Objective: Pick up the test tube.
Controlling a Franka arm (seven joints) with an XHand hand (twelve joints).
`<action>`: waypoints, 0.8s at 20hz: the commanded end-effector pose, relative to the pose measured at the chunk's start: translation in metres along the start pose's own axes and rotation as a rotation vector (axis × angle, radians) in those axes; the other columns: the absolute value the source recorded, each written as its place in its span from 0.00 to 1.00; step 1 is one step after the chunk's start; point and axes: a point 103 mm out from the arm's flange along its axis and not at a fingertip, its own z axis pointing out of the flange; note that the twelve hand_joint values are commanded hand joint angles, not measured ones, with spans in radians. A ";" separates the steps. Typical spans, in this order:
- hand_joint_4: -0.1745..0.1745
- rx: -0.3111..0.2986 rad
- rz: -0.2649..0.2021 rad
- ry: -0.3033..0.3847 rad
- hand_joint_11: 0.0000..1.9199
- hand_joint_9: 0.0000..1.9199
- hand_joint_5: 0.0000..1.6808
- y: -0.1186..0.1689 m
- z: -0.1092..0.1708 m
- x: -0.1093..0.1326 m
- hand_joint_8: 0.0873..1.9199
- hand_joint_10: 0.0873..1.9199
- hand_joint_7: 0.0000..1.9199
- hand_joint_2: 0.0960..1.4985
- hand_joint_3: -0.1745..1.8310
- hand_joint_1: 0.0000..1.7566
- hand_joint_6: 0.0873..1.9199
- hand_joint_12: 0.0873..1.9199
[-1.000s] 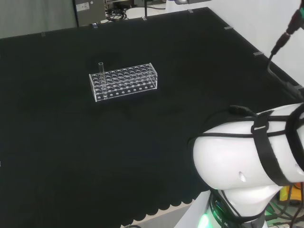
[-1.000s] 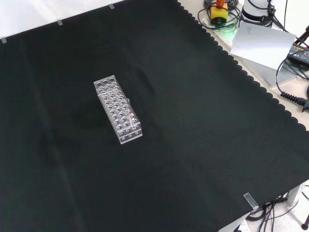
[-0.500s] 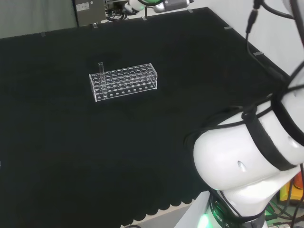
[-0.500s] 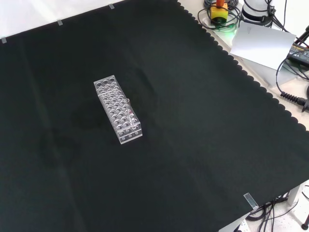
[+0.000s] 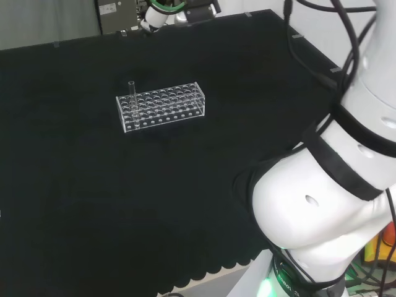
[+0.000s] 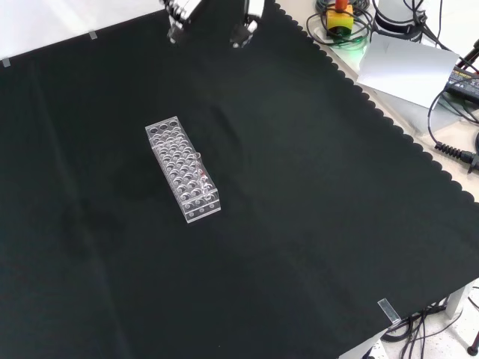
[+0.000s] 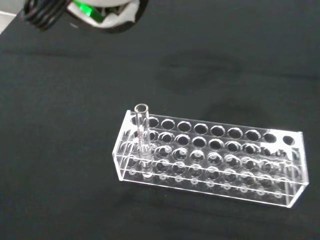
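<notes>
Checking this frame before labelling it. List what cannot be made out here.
- Hand: cut off by the front view's top edge; whether its fingers are curled cannot be told.
- Test tube: clear glass against the clear rack; hard to pick out in the front view, and any contents cannot be told.
- Cloth: the head view's lower right is hidden by the arm.

I work in a lab: below my hand [image 6: 183, 9] stands a clear tube rack [image 7: 210, 156] (one glass test tube [image 7: 142, 142] upright) on a black-clothed surface [image 6: 314, 194] edged by cables [image 6: 456, 146].
</notes>
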 end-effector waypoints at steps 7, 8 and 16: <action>0.08 0.120 -0.035 -0.012 0.10 0.27 0.29 0.063 0.051 0.029 0.44 0.42 0.30 0.41 0.40 0.50 0.00 0.79; 0.07 0.128 -0.038 -0.017 0.10 0.27 0.29 0.067 0.055 0.031 0.44 0.42 0.30 0.41 0.40 0.50 0.00 0.79; 0.06 0.195 -0.046 -0.056 0.11 0.30 0.30 0.090 0.089 0.039 0.44 0.41 0.34 0.41 0.40 0.51 0.01 0.78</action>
